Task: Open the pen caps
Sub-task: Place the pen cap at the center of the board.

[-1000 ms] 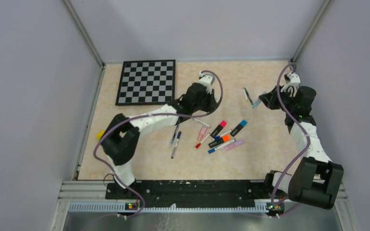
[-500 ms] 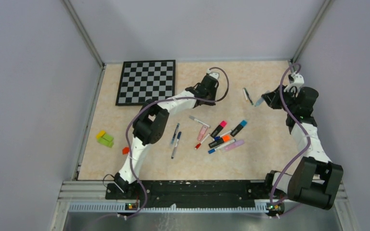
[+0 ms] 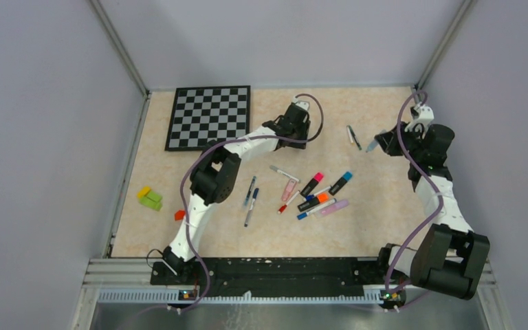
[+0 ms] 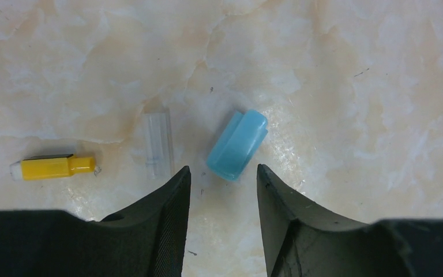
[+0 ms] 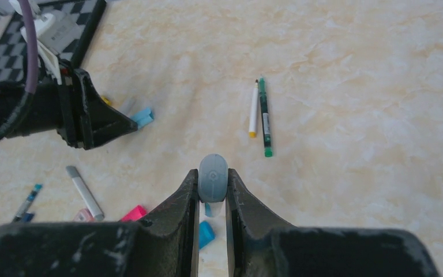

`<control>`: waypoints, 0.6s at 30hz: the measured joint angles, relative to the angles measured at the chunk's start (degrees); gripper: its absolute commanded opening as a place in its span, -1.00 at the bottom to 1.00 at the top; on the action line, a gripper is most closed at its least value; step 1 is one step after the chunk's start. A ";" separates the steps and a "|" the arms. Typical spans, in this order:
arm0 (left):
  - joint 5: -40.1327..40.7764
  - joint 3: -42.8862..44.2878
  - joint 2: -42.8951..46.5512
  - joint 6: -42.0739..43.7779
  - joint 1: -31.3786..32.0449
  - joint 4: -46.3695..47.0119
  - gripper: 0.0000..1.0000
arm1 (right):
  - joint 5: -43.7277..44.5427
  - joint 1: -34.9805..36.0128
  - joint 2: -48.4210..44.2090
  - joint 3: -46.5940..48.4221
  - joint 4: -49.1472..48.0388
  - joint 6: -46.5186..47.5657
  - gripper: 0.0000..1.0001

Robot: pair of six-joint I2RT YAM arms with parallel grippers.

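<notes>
The counter [image 3: 364, 227] is marbled beige, with a chessboard [image 3: 210, 117] in its far left corner. My left arm reaches to the middle of the far edge, and my right arm hangs over the far right part.

My left fingers [image 4: 180, 182] stand wide apart and hold nothing, low over the counter. My right fingers [image 5: 189, 195] are narrow, pinched on an uncapped light blue highlighter that faces the wrist camera end-on.

In the middle of the counter lies a cluster of thick black markers [image 3: 316, 194] with pink, blue, orange and lilac ends. These look capped to me. Two thin pens [image 3: 251, 196] lie to their left. Near the far edge, between my two arms, a white pen [image 5: 254, 109] and a green pen [image 5: 264, 118] lie side by side.

The smallest things are under my left wrist. A light blue cap [image 4: 237, 145] lies loose just ahead of the open gap, touching neither finger. A clear cap [image 4: 158, 144] sits beside it, and a yellow stub [image 4: 55, 167] lies further off.

I judge this far-edge spot to be where loose caps collect, so the step in hand is parting with a pulled cap. Next, my right fingers need to lower and spread to leave the uncapped light blue highlighter. Then both arms should go to the markers, one holding a barrel and the other pulling straight along it.
</notes>
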State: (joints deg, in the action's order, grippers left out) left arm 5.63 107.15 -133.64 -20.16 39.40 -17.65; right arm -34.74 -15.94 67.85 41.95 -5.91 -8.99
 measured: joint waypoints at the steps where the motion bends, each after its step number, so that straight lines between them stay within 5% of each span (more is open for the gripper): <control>1: -0.04 0.00 0.00 0.07 0.00 -0.09 0.02 | 0.39 0.00 0.00 0.02 0.11 0.92 -1.00; 8: -1.79 -2.34 3.50 2.38 0.00 -0.66 0.17 | 2.78 -0.11 3.28 4.74 8.57 14.27 -1.00; 18: -9.09 -26.49 40.98 12.92 -0.04 3.80 0.71 | 7.08 1.03 24.76 34.34 37.35 36.02 -1.00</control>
State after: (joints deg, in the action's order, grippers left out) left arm -3.46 80.66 -92.66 -7.25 39.35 -13.85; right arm -27.66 -14.92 92.62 76.29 31.44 27.03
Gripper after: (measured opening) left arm 0.806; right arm 0.154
